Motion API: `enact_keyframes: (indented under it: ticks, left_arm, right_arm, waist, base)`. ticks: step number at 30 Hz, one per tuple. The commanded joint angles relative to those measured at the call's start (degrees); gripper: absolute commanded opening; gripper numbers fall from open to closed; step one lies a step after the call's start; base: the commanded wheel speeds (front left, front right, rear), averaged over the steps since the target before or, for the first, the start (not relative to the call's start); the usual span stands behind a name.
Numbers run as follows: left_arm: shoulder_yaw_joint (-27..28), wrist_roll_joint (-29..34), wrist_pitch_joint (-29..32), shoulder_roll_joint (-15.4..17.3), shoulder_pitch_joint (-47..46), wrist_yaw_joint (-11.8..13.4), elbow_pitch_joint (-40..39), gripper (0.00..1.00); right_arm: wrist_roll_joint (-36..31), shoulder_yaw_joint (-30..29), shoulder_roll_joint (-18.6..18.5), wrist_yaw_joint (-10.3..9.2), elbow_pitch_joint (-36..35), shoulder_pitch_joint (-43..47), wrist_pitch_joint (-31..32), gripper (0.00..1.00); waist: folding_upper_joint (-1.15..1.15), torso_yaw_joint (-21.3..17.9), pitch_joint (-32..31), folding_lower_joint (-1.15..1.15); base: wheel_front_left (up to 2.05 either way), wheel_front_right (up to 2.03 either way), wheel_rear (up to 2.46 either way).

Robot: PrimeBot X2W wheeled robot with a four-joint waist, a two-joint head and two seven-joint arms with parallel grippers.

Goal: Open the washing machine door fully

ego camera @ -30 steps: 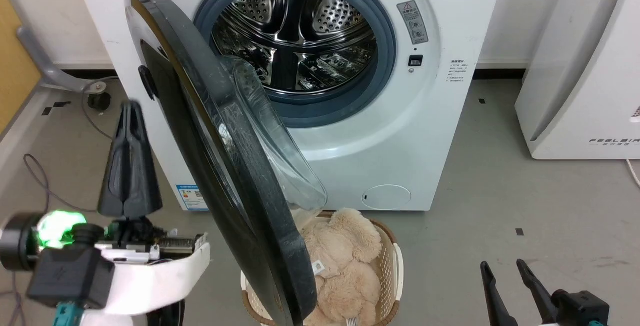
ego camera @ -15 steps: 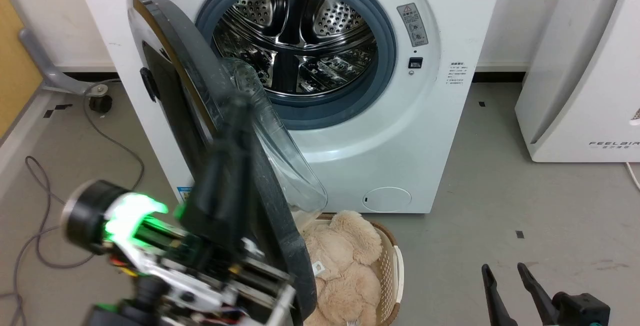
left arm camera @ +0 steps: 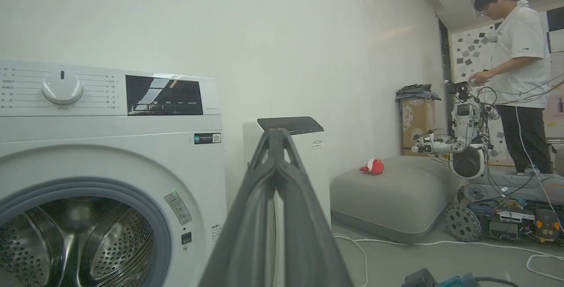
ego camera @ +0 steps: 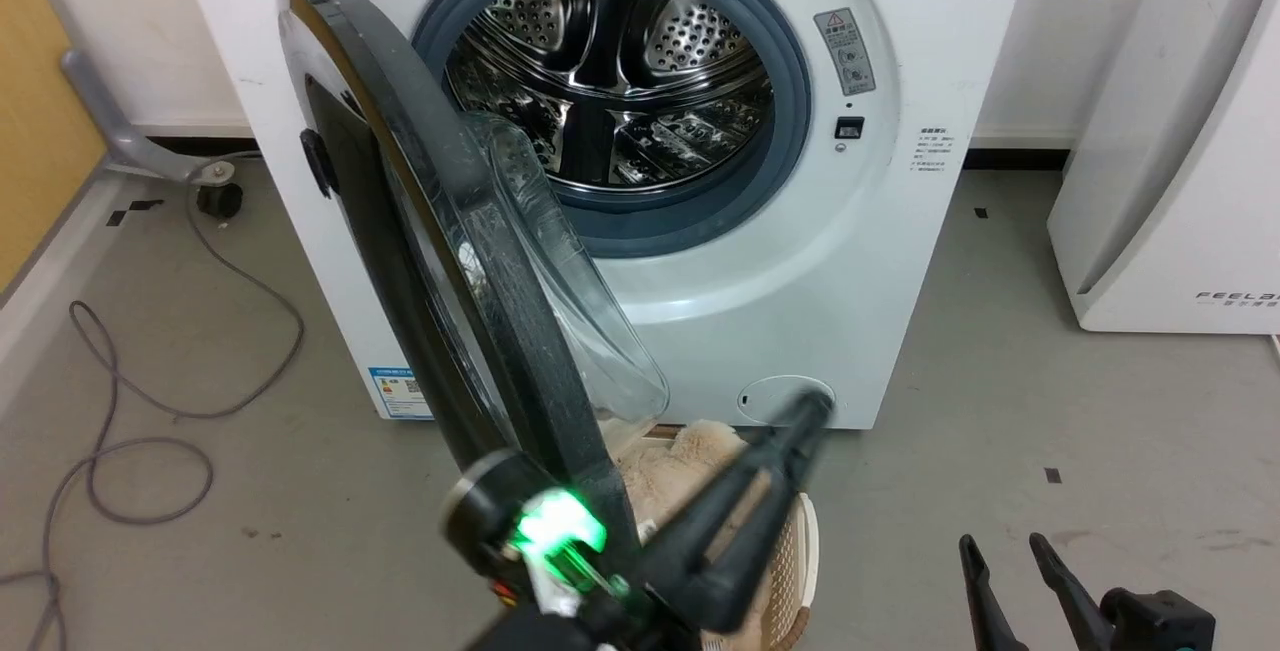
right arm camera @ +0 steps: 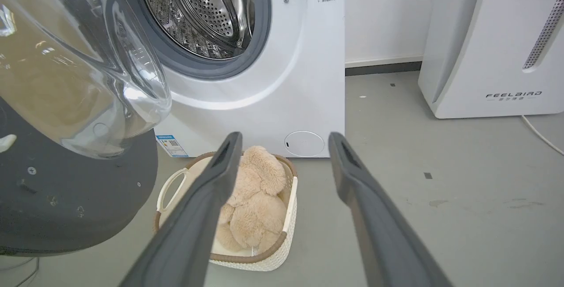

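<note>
The washing machine door (ego camera: pixel 470 261) is a glossy black disc with a clear glass bowl (ego camera: pixel 570 281). It stands swung out from the white machine (ego camera: pixel 800 261), nearly edge-on to the head view, and the steel drum (ego camera: pixel 610 81) is exposed. My left gripper (ego camera: pixel 812 409) is shut and holds nothing. It lies just right of the door's lower edge, over the basket, with its fingers slanting up to the right. In its own view the left gripper (left arm camera: pixel 275 135) points past the machine's right side. My right gripper (ego camera: pixel 1000 541) stands open at the lower right, away from the door (right arm camera: pixel 66 199).
A woven basket (ego camera: pixel 795 551) with a beige plush toy (ego camera: pixel 680 461) sits on the floor under the door. A white appliance (ego camera: pixel 1170 181) stands at the right. A grey cable (ego camera: pixel 150 431) loops on the floor at the left. A person (left arm camera: pixel 520 57) stands by another robot (left arm camera: pixel 462 146).
My left arm has swung from the left of the door across its front to the right of its lower edge. The head camera shifted slightly. The door's angle looks unchanged.
</note>
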Motion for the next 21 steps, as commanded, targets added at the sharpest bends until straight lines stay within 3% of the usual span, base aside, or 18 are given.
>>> enact_keyframes:
  ticks: [1, 8, 21]
  left_arm:
    - [-0.81, -0.41, 0.64, 0.03, 1.03, -0.30, 0.77, 0.00]
    - [-4.38, -2.74, 5.30, 0.75, 4.16, -0.30, 9.75, 0.00]
    - [-2.21, -3.38, 3.04, -0.65, 0.68, 4.94, 29.57, 0.00]
  right_arm:
    - [0.29, 0.04, 0.23, 0.03, 0.21, -0.42, -0.22, 1.00]
    - [0.86, 0.55, 0.23, 0.03, 0.80, -0.75, -0.27, 1.00]
    - [1.59, 0.99, 0.23, 0.03, 1.92, -1.50, -0.13, 1.00]
  waist:
    - [0.00, 0.10, 0.04, 0.00]
    - [0.00, 0.37, 0.41, 0.00]
    - [0.00, -0.39, 1.39, 0.00]
  base:
    - [0.00, 0.00, 0.00]
    - [0.00, 0.00, 0.00]
    - [0.00, 0.00, 0.00]
